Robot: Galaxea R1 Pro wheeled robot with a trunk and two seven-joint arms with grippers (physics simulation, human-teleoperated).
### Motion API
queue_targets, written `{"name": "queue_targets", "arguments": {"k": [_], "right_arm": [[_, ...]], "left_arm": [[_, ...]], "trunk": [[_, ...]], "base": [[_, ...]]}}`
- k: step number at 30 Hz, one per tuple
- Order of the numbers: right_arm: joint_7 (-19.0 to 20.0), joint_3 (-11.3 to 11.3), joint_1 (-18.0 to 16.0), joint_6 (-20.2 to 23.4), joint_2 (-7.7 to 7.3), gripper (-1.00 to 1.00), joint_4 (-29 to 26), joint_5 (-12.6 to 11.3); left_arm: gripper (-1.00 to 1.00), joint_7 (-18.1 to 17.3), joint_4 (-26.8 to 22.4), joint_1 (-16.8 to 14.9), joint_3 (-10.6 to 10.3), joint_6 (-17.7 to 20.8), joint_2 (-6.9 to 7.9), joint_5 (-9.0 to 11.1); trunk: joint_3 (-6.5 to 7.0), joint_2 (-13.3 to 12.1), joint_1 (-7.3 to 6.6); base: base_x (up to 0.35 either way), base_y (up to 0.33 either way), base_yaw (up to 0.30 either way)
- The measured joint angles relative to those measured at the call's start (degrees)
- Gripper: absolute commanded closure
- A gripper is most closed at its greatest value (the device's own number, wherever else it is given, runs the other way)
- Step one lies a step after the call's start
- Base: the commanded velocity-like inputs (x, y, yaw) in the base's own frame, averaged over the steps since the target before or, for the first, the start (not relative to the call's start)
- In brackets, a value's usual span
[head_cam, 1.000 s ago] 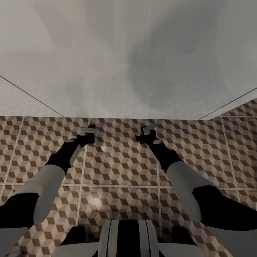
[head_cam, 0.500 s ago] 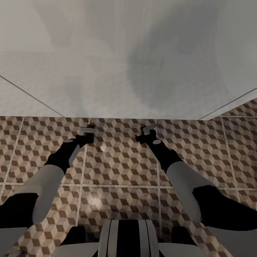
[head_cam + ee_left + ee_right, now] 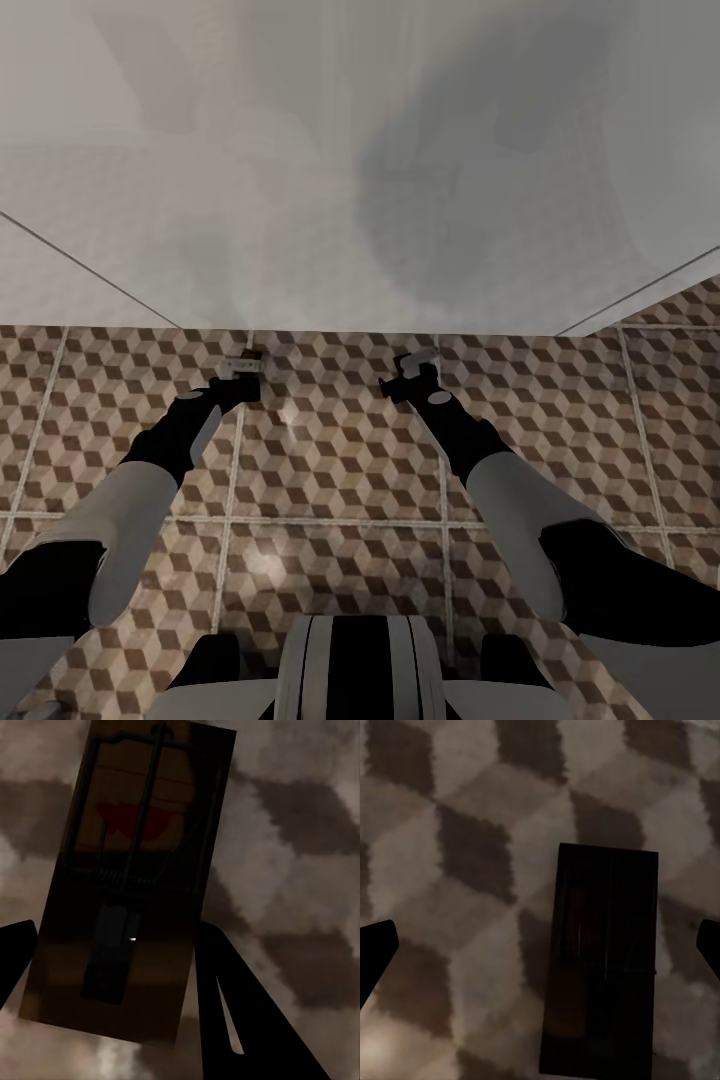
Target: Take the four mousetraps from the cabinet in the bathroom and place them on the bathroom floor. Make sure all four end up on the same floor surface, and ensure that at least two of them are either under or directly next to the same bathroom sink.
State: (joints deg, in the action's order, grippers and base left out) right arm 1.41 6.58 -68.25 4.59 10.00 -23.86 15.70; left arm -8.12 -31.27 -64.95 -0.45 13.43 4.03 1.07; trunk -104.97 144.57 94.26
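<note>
Mousetrap (image 3: 124,881), dark board, wire bar, red mark, between parted left gripper (image 3: 112,967) fingers

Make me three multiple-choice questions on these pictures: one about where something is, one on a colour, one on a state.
1. Where does the right wrist view's mousetrap lie?
A. in a drawer
B. on the patterned floor tiles
C. on a basin

2. What colour is the mark on the left wrist view's mousetrap?
A. red
B. blue
C. green

3. How do the right gripper fingers stand?
A. shut on the trap
B. wide apart, clear of the trap
C. shut on nothing

Answers: B, cube-pattern tile surrounds the trap; A, a red patch shows on the board; B, tile shows between each finger and the trap.
</note>
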Motion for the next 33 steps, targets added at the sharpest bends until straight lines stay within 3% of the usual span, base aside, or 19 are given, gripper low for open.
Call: {"name": "queue_targets", "arguments": {"k": [33], "right_arm": [[-0.01,0.00,0.01,-0.06,0.00,-1.00,0.00,-0.02]], "left_arm": [[1.00,0.17,0.00,0.00,-0.09,0.22,-0.02,0.00]], "trunk": [[0.00,0.00,0.00]], "base": [[0.000,0.000,0.000]]}}
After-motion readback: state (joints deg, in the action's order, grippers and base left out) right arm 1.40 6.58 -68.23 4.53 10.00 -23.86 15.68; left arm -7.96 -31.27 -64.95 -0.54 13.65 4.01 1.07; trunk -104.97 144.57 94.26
